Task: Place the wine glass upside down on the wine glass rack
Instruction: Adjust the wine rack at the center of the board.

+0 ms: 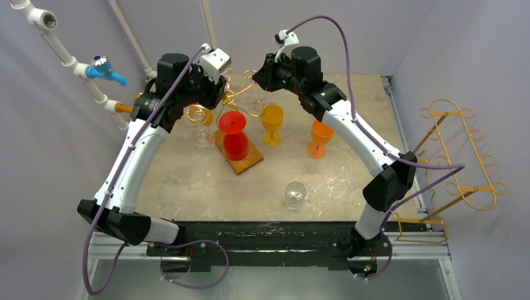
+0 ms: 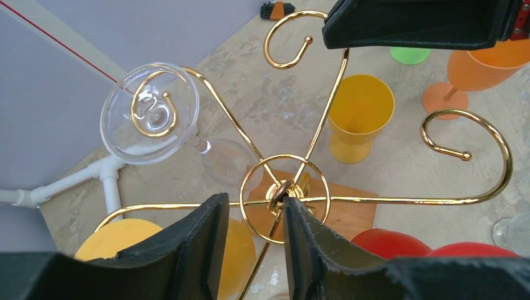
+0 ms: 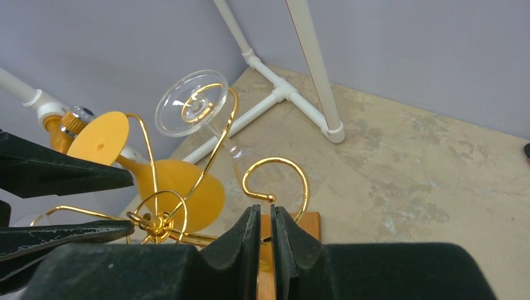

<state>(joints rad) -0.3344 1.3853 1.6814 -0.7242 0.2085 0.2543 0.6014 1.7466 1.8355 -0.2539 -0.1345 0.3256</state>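
Note:
A gold wire rack point(image 1: 240, 103) stands on a wooden base point(image 1: 247, 161) at the back middle of the table. A clear wine glass point(image 2: 150, 112) hangs upside down, its foot seated in one spiral hook; it also shows in the right wrist view point(image 3: 192, 103) and the top view point(image 1: 201, 130). A second clear glass point(image 1: 295, 194) sits on the table near the front. My left gripper point(image 2: 255, 200) is open above the rack's hub point(image 2: 281, 192), which touches its right finger. My right gripper point(image 3: 265, 209) is closing just below a curled hook point(image 3: 275, 161).
A yellow glass point(image 3: 181, 187) hangs upside down on the rack. A red glass point(image 1: 235, 134), a yellow glass point(image 1: 272, 122) and an orange glass point(image 1: 320, 136) stand around the base. White pipes with a blue valve point(image 1: 106, 69) are at the back left. A second gold rack point(image 1: 462, 156) is off the table's right edge.

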